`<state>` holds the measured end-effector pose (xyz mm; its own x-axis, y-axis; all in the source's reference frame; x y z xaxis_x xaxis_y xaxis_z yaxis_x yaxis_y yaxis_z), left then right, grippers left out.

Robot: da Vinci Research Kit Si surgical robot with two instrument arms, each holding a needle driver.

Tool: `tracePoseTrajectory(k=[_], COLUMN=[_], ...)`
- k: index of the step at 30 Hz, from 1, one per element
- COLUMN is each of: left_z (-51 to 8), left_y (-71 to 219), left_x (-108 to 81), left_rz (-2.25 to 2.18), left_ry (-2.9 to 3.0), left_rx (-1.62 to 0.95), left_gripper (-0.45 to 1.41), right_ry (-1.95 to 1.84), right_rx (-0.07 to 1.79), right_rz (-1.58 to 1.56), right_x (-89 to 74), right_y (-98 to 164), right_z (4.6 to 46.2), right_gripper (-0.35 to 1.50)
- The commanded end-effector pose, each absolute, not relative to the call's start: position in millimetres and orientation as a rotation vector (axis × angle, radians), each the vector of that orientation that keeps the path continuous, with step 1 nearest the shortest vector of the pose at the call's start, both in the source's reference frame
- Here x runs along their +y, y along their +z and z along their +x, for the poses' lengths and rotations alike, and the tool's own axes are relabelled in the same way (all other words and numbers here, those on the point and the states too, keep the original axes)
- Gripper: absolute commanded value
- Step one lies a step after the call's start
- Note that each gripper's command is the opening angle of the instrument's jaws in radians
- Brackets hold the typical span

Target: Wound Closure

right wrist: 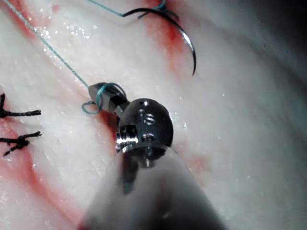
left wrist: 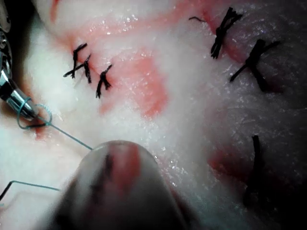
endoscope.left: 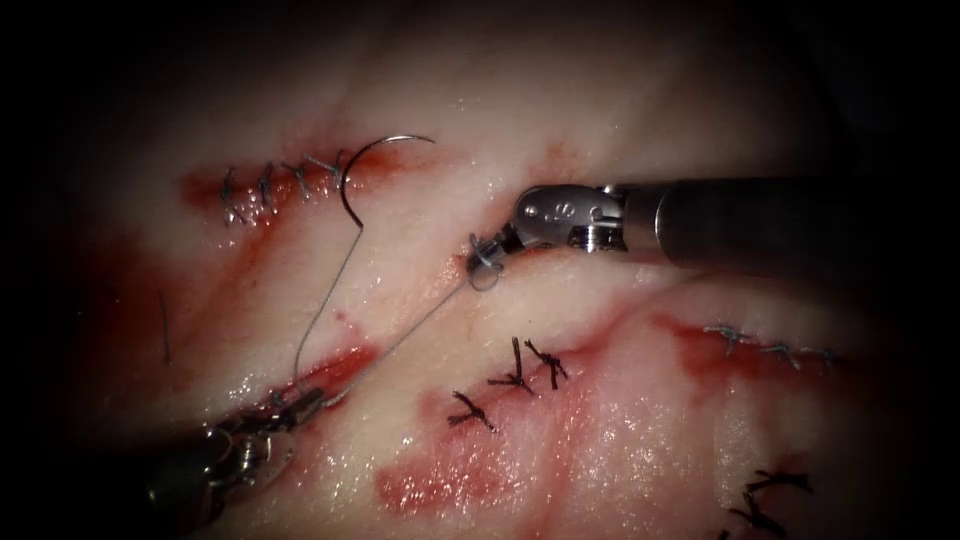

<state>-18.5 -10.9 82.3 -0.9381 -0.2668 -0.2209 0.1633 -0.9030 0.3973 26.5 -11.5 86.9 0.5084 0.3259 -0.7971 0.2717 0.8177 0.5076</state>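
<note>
Two tools are working over the tissue (endoscope.left: 620, 420). The right tool (endoscope.left: 484, 255) is holding looped thread (endoscope.left: 420, 320) in closed jaws; the left tool (endoscope.left: 300, 405), at seven o'clock, is gripping thread too. One needle (endoscope.left: 360, 165) is lying free at eleven o'clock.

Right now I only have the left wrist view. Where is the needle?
Observer: The needle lies free on the tissue, not in it, beside the stitched cut at the endoscope's upper left. Neither tool holds it.
Operator: What does my left tool have?
Observer: The left tool has its jaws shut on the thread.
Operator: And the right?
Observer: The right wrist view shows the thread looped around the right tool, jaws closed.
</note>
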Motion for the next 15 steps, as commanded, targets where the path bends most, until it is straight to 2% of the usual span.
tracePoseTrajectory(k=[1,15], left_z=[-18.5,-16.5], left_y=[82.2,77.6], left_x=[-11.3,-16.5], left_rz=[0.400,0.350], left_ry=[-2.835,-2.861], left_rx=[-0.562,-0.580], left_gripper=[-0.45,-0.45], right_ry=[0.044,0.080], right_rx=[1.065,1.062], right_rz=[0.635,0.603], right_x=[-10.3,-7.8], right_y=[87.7,89.2], right_z=[27.3,26.6], right_gripper=[-0.35,-0.35])
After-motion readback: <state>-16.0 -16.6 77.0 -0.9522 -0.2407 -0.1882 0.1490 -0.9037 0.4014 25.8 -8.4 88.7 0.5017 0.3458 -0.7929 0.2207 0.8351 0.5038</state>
